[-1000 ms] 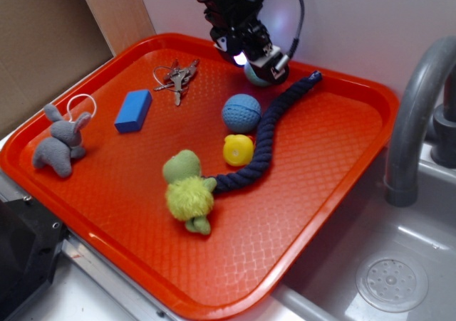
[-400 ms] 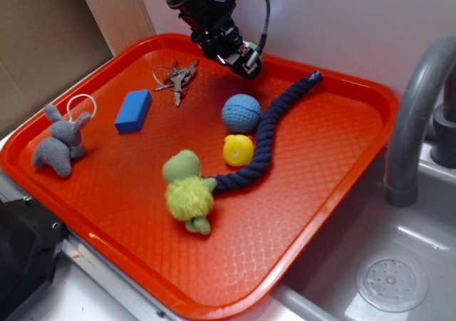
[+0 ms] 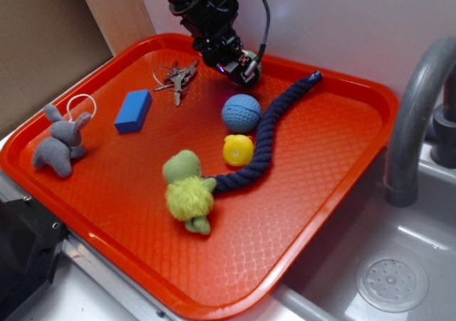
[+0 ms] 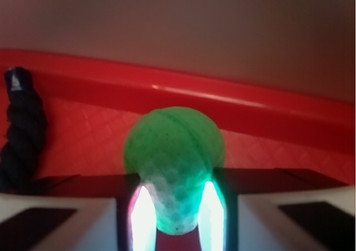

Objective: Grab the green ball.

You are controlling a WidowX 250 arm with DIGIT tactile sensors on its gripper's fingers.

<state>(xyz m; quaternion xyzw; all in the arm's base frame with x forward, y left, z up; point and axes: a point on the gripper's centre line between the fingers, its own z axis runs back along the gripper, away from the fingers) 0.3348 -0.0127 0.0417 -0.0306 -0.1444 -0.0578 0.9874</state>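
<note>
The green ball [image 4: 173, 145], dimpled and pale green, sits squeezed between my two lit fingers in the wrist view. My gripper [image 4: 175, 187] is shut on it. In the exterior view the gripper [image 3: 240, 63] hangs at the back of the red tray [image 3: 335, 186], close to its far rim. Only a sliver of the green ball [image 3: 251, 58] peeks out at the fingertips there. The tray floor and far rim lie just beyond the ball.
On the tray lie a blue ball [image 3: 241, 112], a yellow ball [image 3: 238, 149], a navy rope [image 3: 274, 129], a yellow-green plush toy [image 3: 188, 191], a grey plush animal [image 3: 60, 141], a blue block [image 3: 133, 110] and keys [image 3: 177, 77]. A faucet [image 3: 417, 114] and sink [image 3: 388, 282] stand at right.
The gripper has moved left along the tray's back edge, away from the rope's end, and closed on the green ball. Since 0.4 s ago it has dropped slightly.
</note>
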